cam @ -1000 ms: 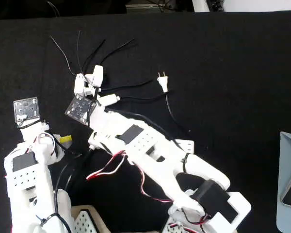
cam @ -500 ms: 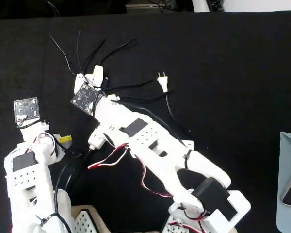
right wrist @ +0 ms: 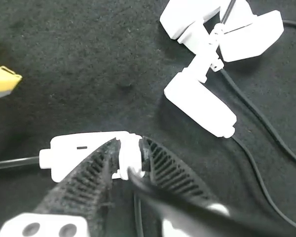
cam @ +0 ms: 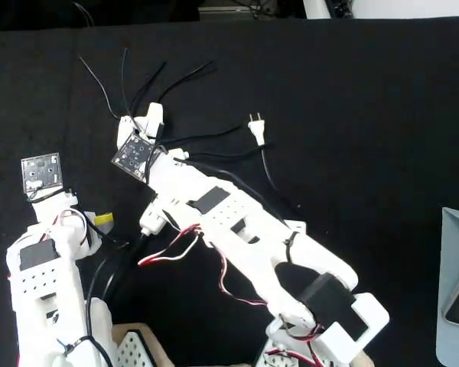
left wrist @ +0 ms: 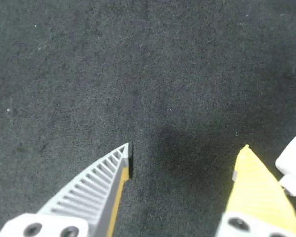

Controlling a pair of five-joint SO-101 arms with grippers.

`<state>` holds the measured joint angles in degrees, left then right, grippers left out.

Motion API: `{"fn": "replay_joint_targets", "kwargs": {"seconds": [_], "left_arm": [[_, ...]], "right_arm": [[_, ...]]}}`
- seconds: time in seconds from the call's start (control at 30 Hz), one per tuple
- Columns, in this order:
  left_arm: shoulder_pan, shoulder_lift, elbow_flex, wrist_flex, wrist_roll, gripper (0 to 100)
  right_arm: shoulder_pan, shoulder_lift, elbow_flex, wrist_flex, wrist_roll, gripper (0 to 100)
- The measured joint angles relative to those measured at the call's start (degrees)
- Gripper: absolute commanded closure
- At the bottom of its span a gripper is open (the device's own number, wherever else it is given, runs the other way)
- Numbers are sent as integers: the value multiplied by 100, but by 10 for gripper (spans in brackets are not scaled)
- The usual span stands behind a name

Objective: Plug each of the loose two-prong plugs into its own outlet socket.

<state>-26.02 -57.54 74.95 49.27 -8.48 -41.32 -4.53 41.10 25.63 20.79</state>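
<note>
Your left gripper (left wrist: 187,146) hangs over black cloth (left wrist: 138,64), jaws spread wide; white piece (left wrist: 295,163) just beside the yellow finger (left wrist: 256,187).

My bench (cam: 382,115) wears black cloth; a pale grey tray (cam: 448,336) sits at its edge; a white surface (cam: 413,8) shows beyond.

Both arms are white moulded plastic, with black servo blocks set into the links and rows of small holes in the flat plates. The right arm (cam: 245,237) carries loose red, white and black wires (cam: 157,260) along its side; the left arm (cam: 42,283) has black cables (cam: 98,279) beside it. Each wrist bears a dark square board (cam: 134,153) dotted with pale spots. The left jaws pair a pale grey ribbed finger (left wrist: 96,190), edged in orange, with a yellow finger (left wrist: 256,190); the right jaws are black and ribbed
</note>
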Motion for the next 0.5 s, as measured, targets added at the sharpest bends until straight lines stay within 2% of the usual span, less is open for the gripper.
{"fn": "replay_joint_targets", "kwargs": {"seconds": [0.5], "left_arm": [[0, 0, 0, 0, 0, 672]], "right_arm": [[-211, 44, -35, 237, -281, 987]]}}
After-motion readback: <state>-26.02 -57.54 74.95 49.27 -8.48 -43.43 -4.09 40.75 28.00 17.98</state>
